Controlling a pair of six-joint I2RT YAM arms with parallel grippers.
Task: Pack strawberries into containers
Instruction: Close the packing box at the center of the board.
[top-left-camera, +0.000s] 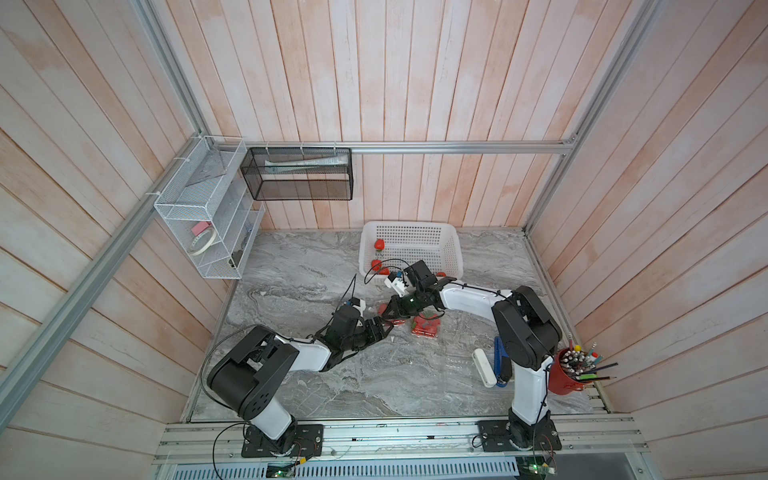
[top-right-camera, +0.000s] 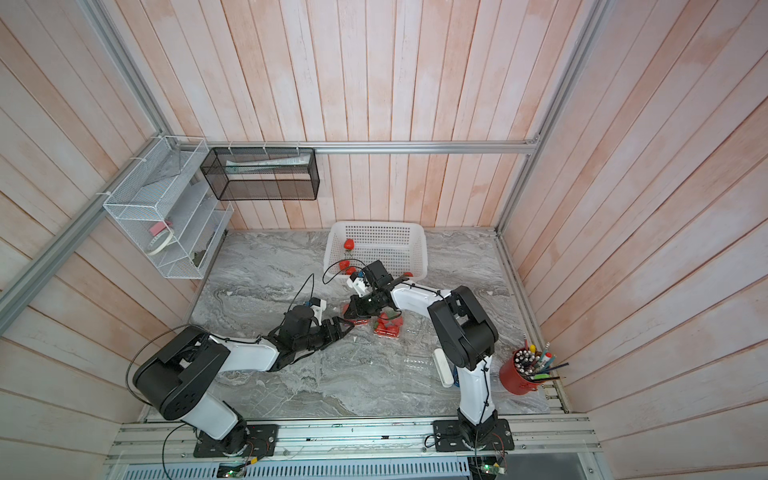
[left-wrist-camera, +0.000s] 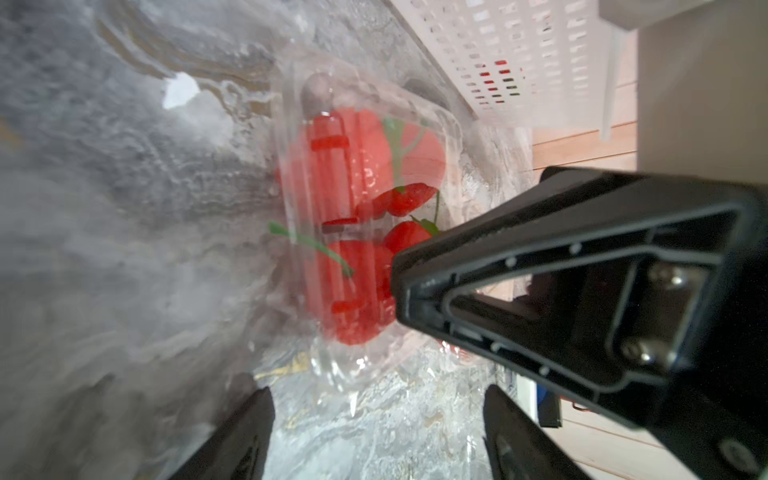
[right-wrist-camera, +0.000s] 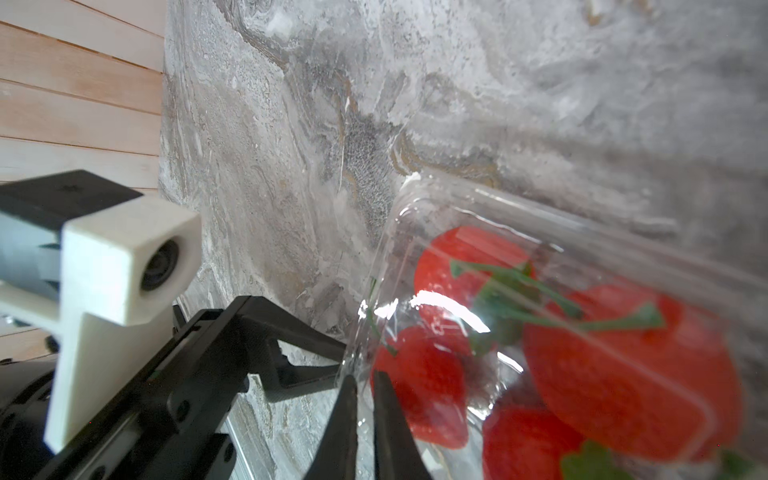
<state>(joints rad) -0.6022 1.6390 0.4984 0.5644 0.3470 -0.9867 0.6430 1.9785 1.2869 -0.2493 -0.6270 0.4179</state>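
A clear container (right-wrist-camera: 582, 257) packed with strawberries (right-wrist-camera: 623, 365) lies on the marble at mid-table. My right gripper (right-wrist-camera: 365, 380) is shut on this container's thin plastic edge, and in both top views it (top-left-camera: 390, 311) covers most of that box. My left gripper (left-wrist-camera: 378, 399) is open just short of the same container (left-wrist-camera: 365, 124), with only marble between its fingers (left-wrist-camera: 241, 432). A second container (top-left-camera: 426, 327) of strawberries sits beside it, towards the right arm. More strawberries (top-left-camera: 379, 244) lie in the white basket (top-left-camera: 415, 239).
The white basket stands at the back wall, just behind the right wrist. A white bar (top-left-camera: 484, 368) and a blue object (top-left-camera: 500, 361) lie by the right arm's base. A red pencil cup (top-left-camera: 567, 374) stands at the right edge. Wire racks (top-left-camera: 208, 208) hang on the left wall.
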